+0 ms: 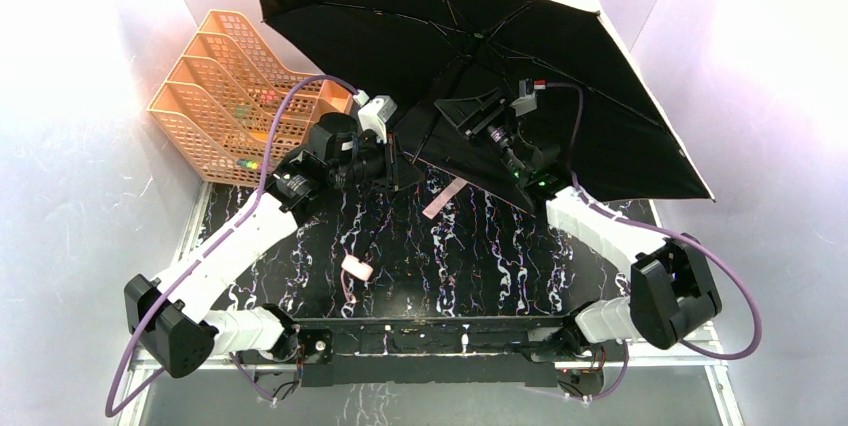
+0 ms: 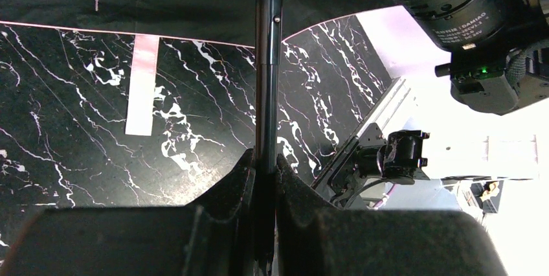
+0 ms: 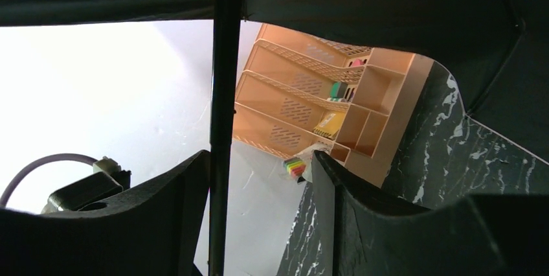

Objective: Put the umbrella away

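Umbrella (image 1: 560, 66) open, black underside up, canopy tilted over the back of the table (image 1: 500, 256), just beside orange rack (image 1: 220, 96). Left end effector (image 2: 265, 169) pinched tight on shaft (image 2: 267, 62). Right end effector (image 3: 262, 166) spread, fingers either side of shaft, not clamped.

The umbrella (image 1: 620, 116) lies open and tilted; black inner side showing.

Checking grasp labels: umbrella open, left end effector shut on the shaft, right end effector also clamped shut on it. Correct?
No. The right end effector isn't clamped: the right wrist view shows its fingers wide apart, the shaft passing between them beside one finger. The rest holds: umbrella open, left end effector shut on the shaft.
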`<state>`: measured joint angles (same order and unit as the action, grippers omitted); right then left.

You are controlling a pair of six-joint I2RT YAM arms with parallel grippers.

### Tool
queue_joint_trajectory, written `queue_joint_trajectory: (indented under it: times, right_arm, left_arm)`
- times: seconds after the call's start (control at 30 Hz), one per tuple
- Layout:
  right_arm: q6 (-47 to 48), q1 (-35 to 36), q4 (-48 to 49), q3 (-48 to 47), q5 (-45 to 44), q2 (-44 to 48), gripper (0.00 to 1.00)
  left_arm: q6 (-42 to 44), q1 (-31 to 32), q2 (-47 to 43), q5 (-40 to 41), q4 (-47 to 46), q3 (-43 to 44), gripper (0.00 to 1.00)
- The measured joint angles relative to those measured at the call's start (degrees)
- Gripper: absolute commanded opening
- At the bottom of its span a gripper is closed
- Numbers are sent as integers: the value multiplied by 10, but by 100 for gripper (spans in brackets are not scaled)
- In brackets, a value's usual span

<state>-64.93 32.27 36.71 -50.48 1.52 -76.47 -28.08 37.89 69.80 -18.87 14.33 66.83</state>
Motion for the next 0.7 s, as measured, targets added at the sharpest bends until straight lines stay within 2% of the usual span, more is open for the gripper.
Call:
queue_joint_trajectory:
  times: [0.1,0.2,0.27,0.37,0.47,0.53,0.7]
  right_arm:
    - [-10,0,16,-8,7,-19,57]
    - [-11,0,28,-13,12,-27,39]
    - [-11,1,35,-18,16,-29,33]
    - [-7,3,44,-23,21,-30,16]
    - [-11,4,59,-22,32,-30,5]
    - [-2,4,79,-20,42,-27,0]
    - [17,-1,98,6,73,-8,0]
  left_arm:
    - [0,0,1,-1,-5,-3,0]
    - [0,0,1,-2,-7,-6,0]
    - [0,0,1,-2,-8,-9,2]
    - [0,0,-4,-1,-15,-17,16]
    - [-3,0,-21,5,-19,-36,32]
    - [-7,0,-39,13,-7,-54,45]
    - [-13,0,-58,19,2,-55,64]
